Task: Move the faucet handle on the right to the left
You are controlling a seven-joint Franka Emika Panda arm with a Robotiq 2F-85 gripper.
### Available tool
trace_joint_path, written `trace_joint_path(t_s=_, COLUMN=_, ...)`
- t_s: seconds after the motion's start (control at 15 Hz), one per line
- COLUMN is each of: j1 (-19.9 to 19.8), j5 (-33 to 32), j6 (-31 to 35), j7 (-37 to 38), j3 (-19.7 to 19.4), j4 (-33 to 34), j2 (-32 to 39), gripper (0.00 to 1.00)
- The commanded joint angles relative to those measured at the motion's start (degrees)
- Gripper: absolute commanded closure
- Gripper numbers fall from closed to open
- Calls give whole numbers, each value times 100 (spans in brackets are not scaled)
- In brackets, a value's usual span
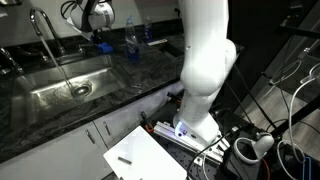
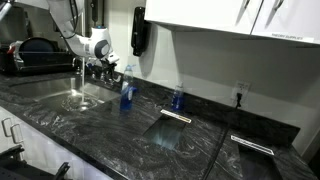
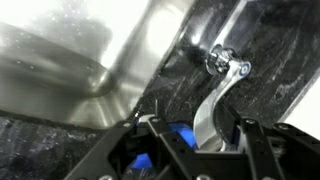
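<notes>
In the wrist view the faucet handle (image 3: pixel 218 100) is a curved chrome lever that rises from a small stubby base (image 3: pixel 224 60) on the dark counter beside the sink. The lever runs between my gripper's (image 3: pixel 198 128) two black fingers, with gaps on both sides, so the gripper is open around it. A small blue object (image 3: pixel 184 136) shows just behind the lever. In both exterior views the gripper (image 1: pixel 98 22) (image 2: pixel 98 48) hovers at the back of the sink, next to the tall gooseneck spout (image 1: pixel 42 30), and hides part of the handle.
The steel sink basin (image 1: pixel 70 85) (image 2: pixel 60 95) (image 3: pixel 70 60) lies beside the handle. Blue bottles (image 1: pixel 130 42) (image 2: pixel 127 90) (image 2: pixel 178 98) stand on the dark marble counter (image 2: pixel 150 140). A dish rack (image 2: pixel 30 55) is behind the sink. Cables and a white sheet (image 1: pixel 140 158) lie by the arm's base.
</notes>
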Motion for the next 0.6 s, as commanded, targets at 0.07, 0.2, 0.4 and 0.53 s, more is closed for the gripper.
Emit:
trace_joint_path(t_s=0.07, j1=371, j5=-13, j6=170, j7=-235, j3=-121, j4=-1343, j2=-880, gripper=4)
trace_joint_path(t_s=0.2, j1=495, j5=-96, j6=149, j7=-113, j3=-186, j4=-1566, j2=-1047, gripper=0)
trace_joint_path(t_s=0.4, j1=709, j5=-324, j6=22, j7=331, j3=-439, j4=-1723, j2=-1230, gripper=0)
trace_joint_path(t_s=0.53, j1=983, j5=-823, j6=86, j7=1141, j3=-849, j4=-1774, j2=-1313, gripper=0)
